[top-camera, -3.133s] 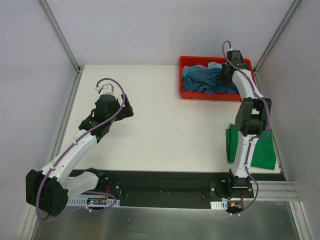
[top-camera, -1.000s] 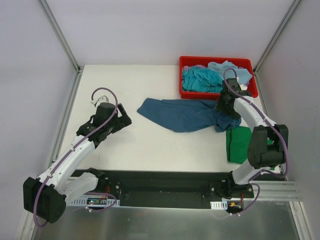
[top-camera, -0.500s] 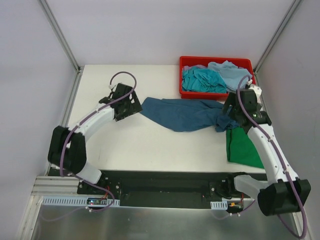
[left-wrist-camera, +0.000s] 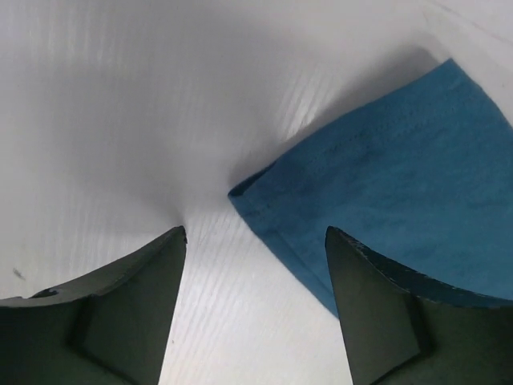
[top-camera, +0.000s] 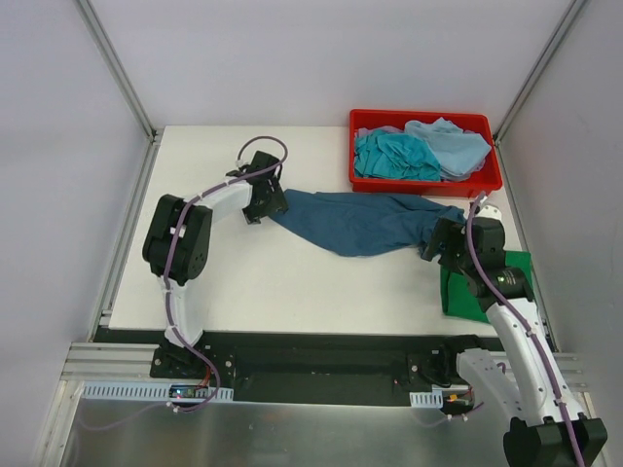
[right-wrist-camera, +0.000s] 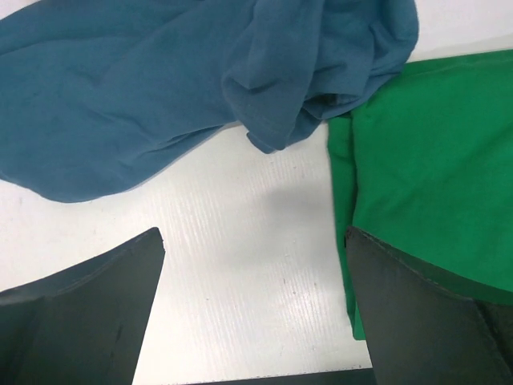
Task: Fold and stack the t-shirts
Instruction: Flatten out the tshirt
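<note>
Top external: shows the dark teal-blue t-shirt [top-camera: 360,222] stretched out and crumpled across the middle of the white table [top-camera: 292,282], just in front of the red bin [top-camera: 425,187]. Inside the bin, shows a turquoise t-shirt [top-camera: 389,156] on the left and a pale blue t-shirt [top-camera: 450,141] on the right, heaped and touching. Places the left gripper [top-camera: 271,202] at the left end of the dark teal-blue t-shirt and the right gripper [top-camera: 438,240] at its bunched right end. Catches the green t-shirt [top-camera: 455,292] lying flat by the table's right edge, partly hidden under the right arm.

Left wrist: finds the left gripper [left-wrist-camera: 255,237] released and low over the table. Shows a hemmed corner of the dark teal-blue t-shirt [left-wrist-camera: 401,176] between the spread fingers [left-wrist-camera: 120,313], not pinched.

Right wrist: finds the right gripper [right-wrist-camera: 252,233] spread wide over bare table [right-wrist-camera: 240,305], grasping nothing. Shows the bunched end of the dark teal-blue t-shirt [right-wrist-camera: 120,104] just beyond the fingertips, touching the edge of the green t-shirt [right-wrist-camera: 433,160] beside the right-hand finger.
</note>
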